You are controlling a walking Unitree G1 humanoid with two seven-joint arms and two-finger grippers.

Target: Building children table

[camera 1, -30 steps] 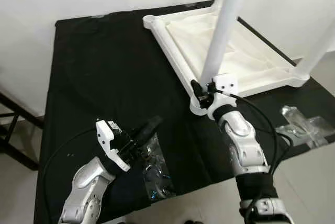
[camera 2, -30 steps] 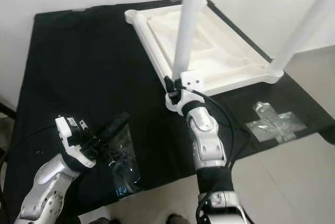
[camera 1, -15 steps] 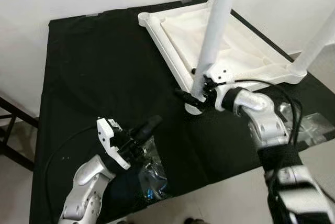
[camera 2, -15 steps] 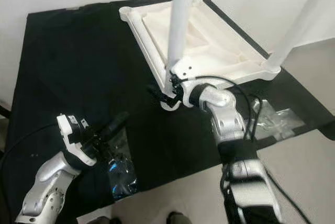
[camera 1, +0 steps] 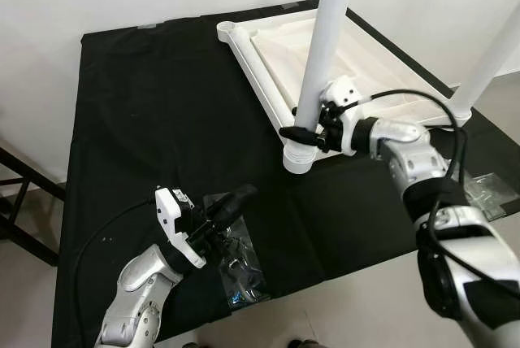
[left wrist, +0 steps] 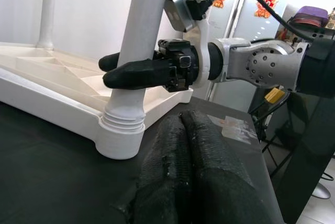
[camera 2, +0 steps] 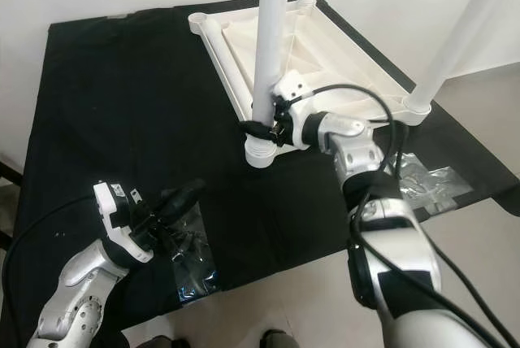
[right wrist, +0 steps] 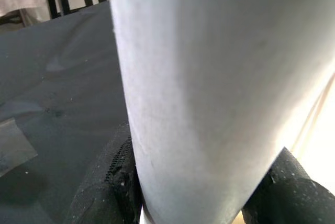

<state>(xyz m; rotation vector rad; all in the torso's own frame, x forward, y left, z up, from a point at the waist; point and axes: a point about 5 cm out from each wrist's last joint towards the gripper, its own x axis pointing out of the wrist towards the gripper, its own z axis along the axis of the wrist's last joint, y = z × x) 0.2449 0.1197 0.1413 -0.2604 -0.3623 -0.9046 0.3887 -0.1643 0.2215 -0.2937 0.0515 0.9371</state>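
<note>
While the white plastic children's table top [camera 1: 382,51] lies upside down at the far right of the black-covered bench [camera 1: 154,112], I see a white round plastic table leg [camera 1: 321,47] standing upright in the socket at its near corner. My right end effector [camera 1: 302,131] is at the foot of that leg, just above the ribbed collar, with one long black finger on each side of the tube. The right wrist view shows both fingers [right wrist: 112,182] pressed against the white tube, so I read it as clamped on the leg. A second white table leg [camera 1: 491,59] stands at the right corner, tilted in the head view.

My left end effector [camera 1: 236,200] hovers low over the near left part of the bench, its two black fingers lying together with no gap and nothing between them. Just beside it lies a clear plastic bag of small hardware [camera 1: 240,263]. Crossed strips of clear tape are stuck near the right edge of the bench.
</note>
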